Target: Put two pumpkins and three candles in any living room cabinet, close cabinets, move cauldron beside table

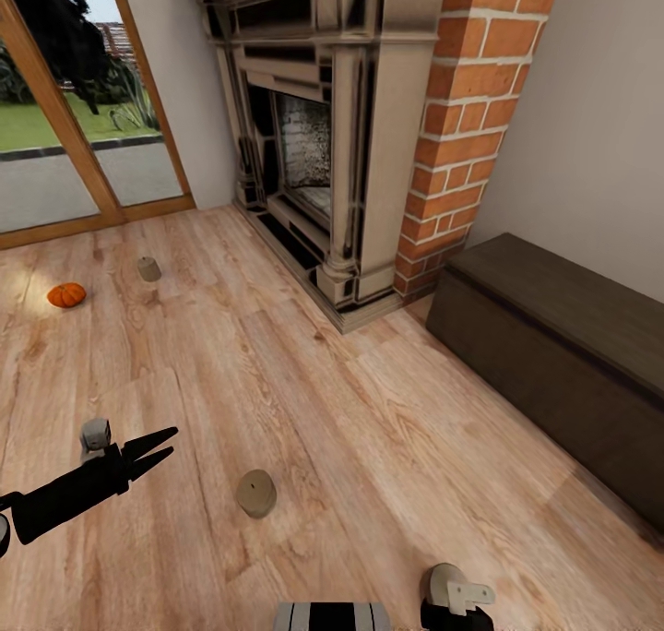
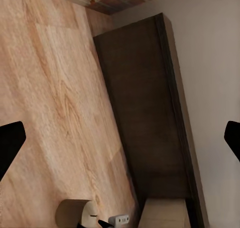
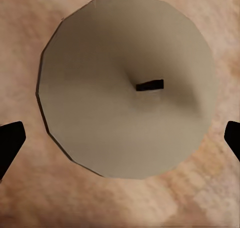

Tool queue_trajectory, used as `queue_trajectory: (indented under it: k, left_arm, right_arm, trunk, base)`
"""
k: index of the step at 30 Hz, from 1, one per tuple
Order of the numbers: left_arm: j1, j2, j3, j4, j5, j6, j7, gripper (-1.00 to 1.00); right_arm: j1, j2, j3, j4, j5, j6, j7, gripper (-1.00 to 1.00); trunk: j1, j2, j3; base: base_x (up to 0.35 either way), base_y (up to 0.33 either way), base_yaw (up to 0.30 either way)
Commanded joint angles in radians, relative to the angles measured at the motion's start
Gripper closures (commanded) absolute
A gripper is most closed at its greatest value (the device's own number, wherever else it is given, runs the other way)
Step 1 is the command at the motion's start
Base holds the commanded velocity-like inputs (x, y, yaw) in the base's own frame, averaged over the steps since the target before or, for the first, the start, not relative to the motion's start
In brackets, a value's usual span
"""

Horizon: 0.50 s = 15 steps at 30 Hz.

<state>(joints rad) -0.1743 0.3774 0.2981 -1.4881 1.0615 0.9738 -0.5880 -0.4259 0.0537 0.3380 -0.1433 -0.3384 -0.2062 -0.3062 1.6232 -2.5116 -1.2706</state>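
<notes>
Candles come first, by the look of it. The right gripper hangs straight above one candle on the wooden floor, its dark wick showing near the middle of the flat top and the jaws spread wide to either side, not touching it. From the head view the right wrist sits low at the near edge of the floor, so I judge this candle lies just beneath it. A second candle rests on the boards close in front of the robot, and a third lies farther off near the glass door, with a pumpkin just beside it. The left gripper is held out over the floor with its jaws apart and empty. The cabinet runs along the right wall past the brick fireplace, shut as far as I can see. Next the right gripper needs to drop squarely over the candle and close on its sides, then carry it to the cabinet, which must be opened first.
</notes>
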Motion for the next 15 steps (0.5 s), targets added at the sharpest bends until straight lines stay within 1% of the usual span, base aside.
queue_trajectory:
  k: [1, 4, 15]
  left_arm:
    - [-0.001, 0.000, 0.001, 0.000, -0.002, 0.005, -0.004, -1.00]
    - [-0.001, 0.000, 0.000, 0.000, -0.002, 0.005, -0.004, -1.00]
    - [-0.001, 0.000, 0.002, 0.000, -0.002, 0.005, -0.004, -1.00]
  right_arm:
    - [-0.001, 0.000, 0.009, 0.001, -0.010, -0.004, -0.004, -1.00]
    - [-0.001, 0.000, 0.009, 0.001, -0.010, -0.004, -0.004, -1.00]
    - [-0.001, 0.000, 0.008, 0.001, -0.011, -0.002, -0.004, -1.00]
  trunk:
    - [0.000, -0.001, -0.005]
    - [0.002, -0.001, -0.016]
    - [0.002, -0.001, -0.016]
  base:
    - [0.000, 0.000, 0.000]
    - [0.000, 0.000, 0.000]
    - [0.000, 0.000, 0.000]
